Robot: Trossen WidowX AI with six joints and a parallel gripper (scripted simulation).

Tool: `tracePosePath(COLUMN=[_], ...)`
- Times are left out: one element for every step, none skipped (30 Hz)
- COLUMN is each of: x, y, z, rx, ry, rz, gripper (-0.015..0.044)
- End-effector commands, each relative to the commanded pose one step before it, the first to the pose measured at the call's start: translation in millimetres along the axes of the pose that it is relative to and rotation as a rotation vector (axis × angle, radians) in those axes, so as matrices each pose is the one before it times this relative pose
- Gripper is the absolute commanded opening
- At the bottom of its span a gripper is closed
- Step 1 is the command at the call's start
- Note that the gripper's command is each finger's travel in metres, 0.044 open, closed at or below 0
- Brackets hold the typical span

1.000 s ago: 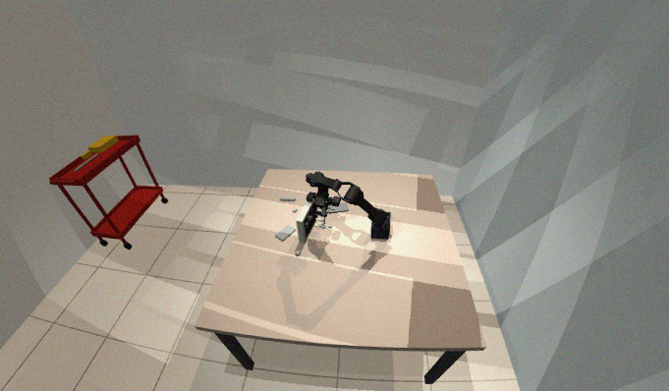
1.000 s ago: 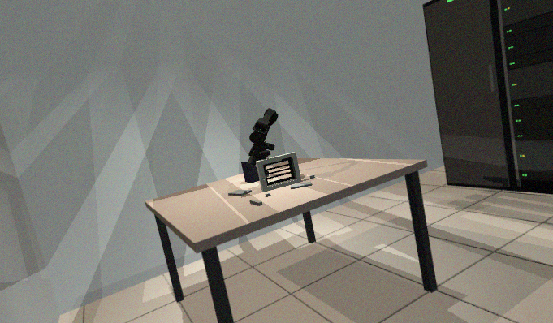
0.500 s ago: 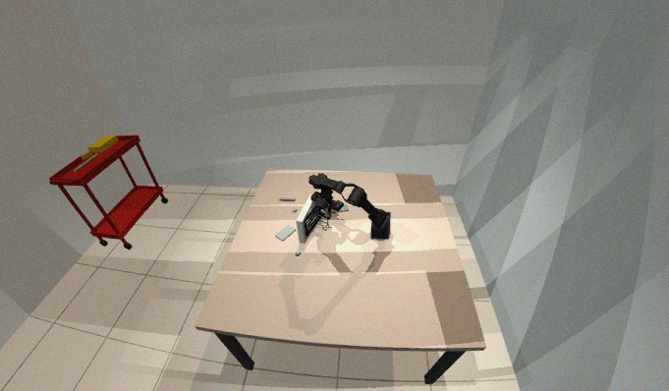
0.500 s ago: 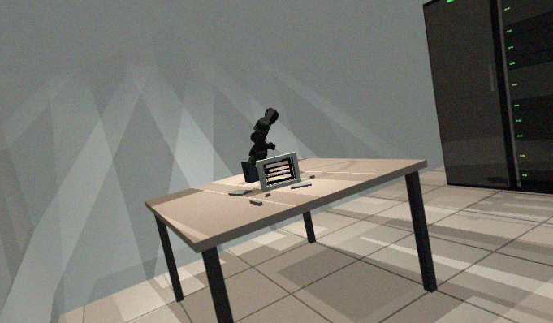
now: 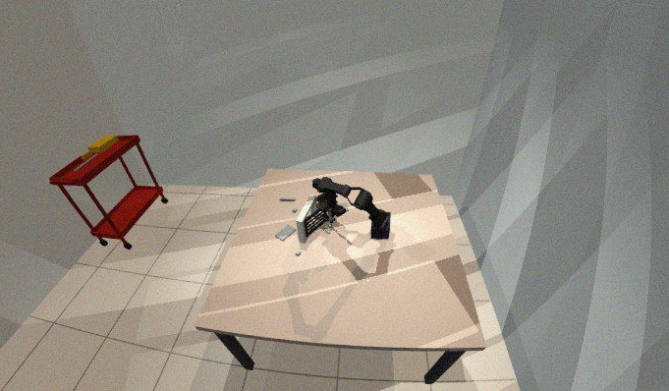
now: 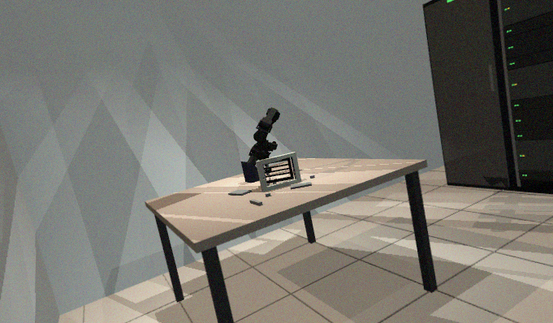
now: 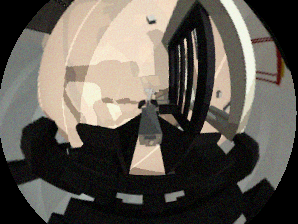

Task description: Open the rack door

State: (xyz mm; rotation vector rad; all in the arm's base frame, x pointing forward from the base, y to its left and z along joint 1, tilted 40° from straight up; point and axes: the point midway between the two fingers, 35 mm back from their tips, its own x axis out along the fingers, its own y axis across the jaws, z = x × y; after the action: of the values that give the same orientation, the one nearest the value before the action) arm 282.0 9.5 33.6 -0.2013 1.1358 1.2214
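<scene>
The handle [image 7: 150, 125] sits between the gripper's [image 5: 329, 211] [image 7: 150, 131] fingers, clamped so it can turn and pull the door [image 7: 192, 70] beside them.

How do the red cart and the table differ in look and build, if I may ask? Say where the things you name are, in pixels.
The cart [image 5: 94, 231] [image 7: 278, 64] is red, while the table [image 5: 405, 305] [image 6: 355, 172] has a pale top and dark legs. The cart has two levels; the table has one top. The cart rolls on casters, whereas the table stands on plain legs. Both stand on the tiled floor.
</scene>
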Motion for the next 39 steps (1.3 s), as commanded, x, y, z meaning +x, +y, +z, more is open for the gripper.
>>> tracePosePath(x=[0.03,0.00,0.02,0.03,0.00,0.01,0.03,0.00,0.01,0.02,0.00,0.01,0.02,0.00,0.01,0.02,0.00,0.01,0.01,0.00,0.01,0.01,0.00,0.00,0.01,0.00,0.00,0.00,0.00,0.00,0.00,0.00,0.00,0.00,-0.01,-0.01,0.00,0.00,0.00], y=[10.83,2.49,2.53,2.54,2.46,2.48,2.49,2.40,2.42,2.43,2.41,2.43,2.44,2.41,2.42,2.43,2.40,2.41,2.42,2.40,2.40,2.41,2.09,2.09,2.10,2.13,2.18,2.18,2.15,2.18,2.18,2.16,2.18,2.19,2.16,2.17,2.18,2.15,2.16], z=[2.83,0.51,0.45,0.38,0.51,0.45,0.38,0.50,0.44,0.38,0.50,0.45,0.38,0.50,0.44,0.38,0.50,0.44,0.38,0.50,0.44,0.38,0.44,0.39,0.35,0.45,0.41,0.36,0.45,0.40,0.36,0.44,0.40,0.35,0.42,0.38,0.33,0.44,0.39], rx=[0.0902,0.0161,0.0163,0.0163,0.0158,0.0159,0.0159,0.0154,0.0155,0.0155,0.0154,0.0155,0.0155,0.0154,0.0154,0.0154,0.0154,0.0154,0.0154,0.0153,0.0153,0.0153,0.0133,0.0133,0.0133,0.0136,0.0138,0.0138,0.0137,0.0138,0.0138,0.0138,0.0138,0.0138,0.0137,0.0137,0.0137,0.0137,0.0137], ry=[-0.00666,-0.00001,-0.00002,-0.00002,-0.00001,-0.00002,-0.00002,-0.00001,-0.00002,-0.00002,-0.00001,-0.00002,-0.00002,-0.00001,-0.00002,-0.00002,-0.00001,-0.00002,-0.00002,-0.00001,-0.00002,-0.00002,-0.00001,-0.00002,-0.00002,-0.00002,-0.00002,-0.00002,-0.00002,-0.00002,-0.00003,-0.00002,-0.00003,-0.00003,-0.00003,-0.00003,-0.00003,-0.00003,-0.00003], rz=[-0.00220,0.00013,0.00014,0.00015,0.00012,0.00013,0.00014,0.00012,0.00013,0.00014,0.00011,0.00013,0.00014,0.00010,0.00012,0.00014,0.00010,0.00012,0.00014,0.00009,0.00012,0.00014,0.00006,0.00008,0.00011,0.00007,0.00010,0.00013,0.00007,0.00010,0.00013,0.00007,0.00010,0.00013,0.00009,0.00012,0.00016,0.00005,0.00009], gripper=[0.0009,0.0009,0.0009,0.0009,0.0009,0.0009,0.0009,0.0009,0.0009,0.0009,0.0009,0.0009,0.0009,0.0009,0.0009,0.0009,0.0009,0.0009,0.0009,0.0009,0.0009,0.0009,0.0009,0.0009,0.0009,0.0009,0.0009,0.0009,0.0009,0.0009,0.0009,0.0009,0.0009,0.0009,0.0009,0.0009,0.0009,0.0009,0.0009])
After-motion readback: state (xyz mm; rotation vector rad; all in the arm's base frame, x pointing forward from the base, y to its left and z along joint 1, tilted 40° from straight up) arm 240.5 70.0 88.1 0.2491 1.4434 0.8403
